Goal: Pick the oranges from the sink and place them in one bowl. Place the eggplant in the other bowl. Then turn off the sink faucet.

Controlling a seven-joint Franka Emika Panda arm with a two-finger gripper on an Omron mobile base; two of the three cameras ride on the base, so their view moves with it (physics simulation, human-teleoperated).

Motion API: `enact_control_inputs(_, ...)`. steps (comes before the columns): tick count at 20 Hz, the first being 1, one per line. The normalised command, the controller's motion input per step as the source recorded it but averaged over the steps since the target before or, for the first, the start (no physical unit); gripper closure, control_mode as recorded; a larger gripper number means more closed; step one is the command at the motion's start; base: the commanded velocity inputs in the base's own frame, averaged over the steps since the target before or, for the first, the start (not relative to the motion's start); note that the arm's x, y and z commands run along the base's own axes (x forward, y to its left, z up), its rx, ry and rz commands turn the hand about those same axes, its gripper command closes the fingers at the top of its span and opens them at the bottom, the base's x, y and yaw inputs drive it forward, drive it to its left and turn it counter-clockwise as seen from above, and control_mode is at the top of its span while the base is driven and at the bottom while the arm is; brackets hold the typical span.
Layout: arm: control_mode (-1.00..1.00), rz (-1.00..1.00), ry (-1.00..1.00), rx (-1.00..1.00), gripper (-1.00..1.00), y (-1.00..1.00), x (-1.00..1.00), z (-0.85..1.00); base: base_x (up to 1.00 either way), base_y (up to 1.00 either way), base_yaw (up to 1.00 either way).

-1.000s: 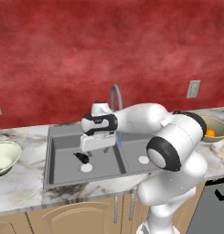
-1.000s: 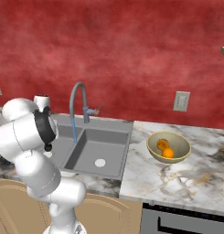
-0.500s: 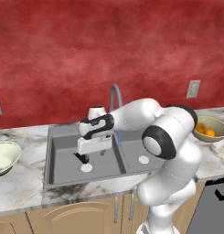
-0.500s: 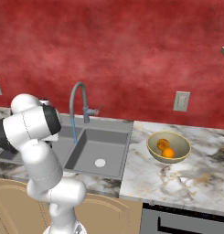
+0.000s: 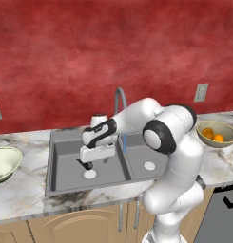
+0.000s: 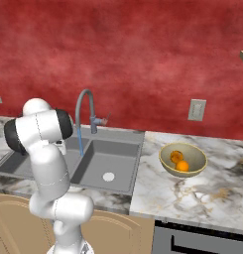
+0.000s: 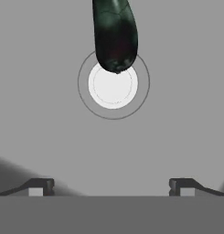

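The round tan bowl (image 5: 216,134) sits on the marble tabletop (image 6: 202,191) right of the wide grey double-basin sink (image 5: 65,166) and holds two small bright oranges (image 6: 180,161). The pale cream-white bowl (image 5: 4,163) rests on the tabletop left of the sink; what lies inside it cannot be told. In the sink's left basin, the glossy, nearly black eggplant (image 7: 114,34) lies on the floor, one end overlapping the white round drain (image 7: 113,85). The tool (image 7: 111,186) hangs above it with jaws spread wide, holding nothing. The tall grey arched faucet (image 6: 85,115) stands behind the basins. No writing is readable.
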Motion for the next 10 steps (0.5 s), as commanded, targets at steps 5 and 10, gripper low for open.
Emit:
enact_control_inputs(5,-1.00,0.00,0.00,-0.04,-1.00,0.09,0.11,-0.29,0.00,0.00,0.00)
enact_control_inputs(10,-1.00,0.00,0.00,-0.03,-1.00,0.05,0.17,-0.25,0.00,0.00,0.00)
